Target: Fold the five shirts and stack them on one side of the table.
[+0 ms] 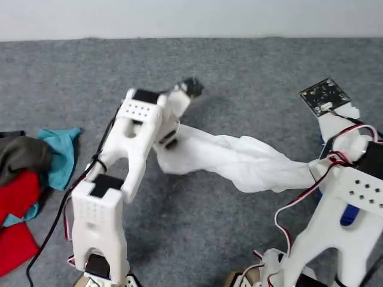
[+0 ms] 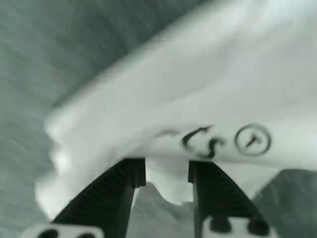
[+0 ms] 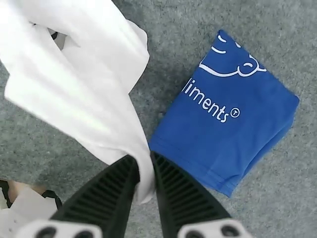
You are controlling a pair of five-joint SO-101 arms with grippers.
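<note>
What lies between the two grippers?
The white shirt, stretched from the left gripper to the right gripper, only the right one shut on an end; the high view shows it.

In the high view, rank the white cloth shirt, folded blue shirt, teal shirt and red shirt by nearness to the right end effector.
1. The white cloth shirt, clamped in the right end effector.
2. The folded blue shirt, beside that arm.
3. The teal shirt, in the far left pile.
4. The red shirt, same pile, farther out.
</note>
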